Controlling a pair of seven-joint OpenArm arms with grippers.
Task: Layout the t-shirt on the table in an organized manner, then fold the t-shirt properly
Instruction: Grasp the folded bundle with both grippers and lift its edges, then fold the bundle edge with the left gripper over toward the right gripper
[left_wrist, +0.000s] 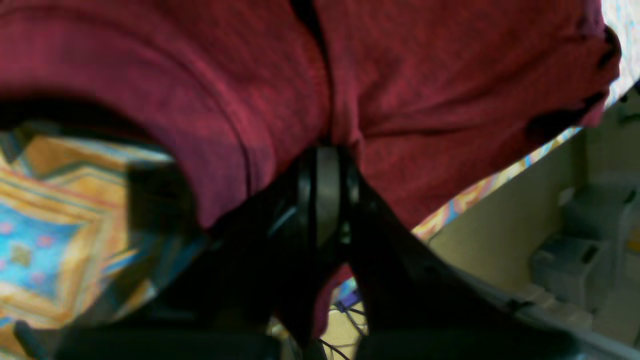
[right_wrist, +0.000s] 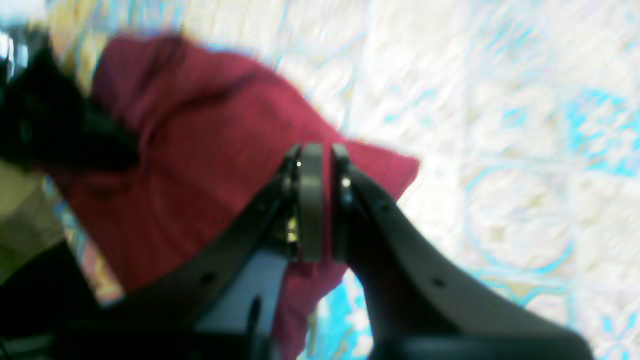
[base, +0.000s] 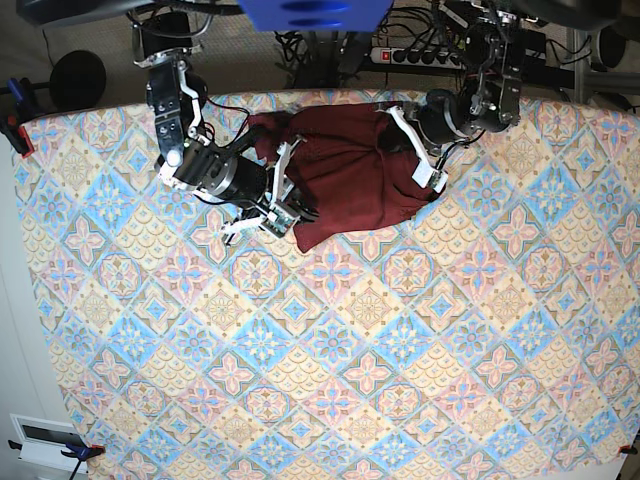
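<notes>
Thin, soft maroon jersey t-shirt (base: 350, 175) sits bunched at the far edge of the pastel tile-patterned table (base: 330, 390), left gripper (left_wrist: 327, 150) and right gripper (right_wrist: 320, 165) both clamped on its fabric; limp stuff, better gripped at hems/shoulders.

Both arms are built of black and silver segments with white plates near the wrists and thin black cables along them. The left gripper (left_wrist: 327, 165) has black, curved fingers (left_wrist: 400, 260) with flat dark grey pads. The right gripper (right_wrist: 320, 165) has matching dark fingers (right_wrist: 400, 235) with small round screw holes and glinting metal fasteners.
</notes>
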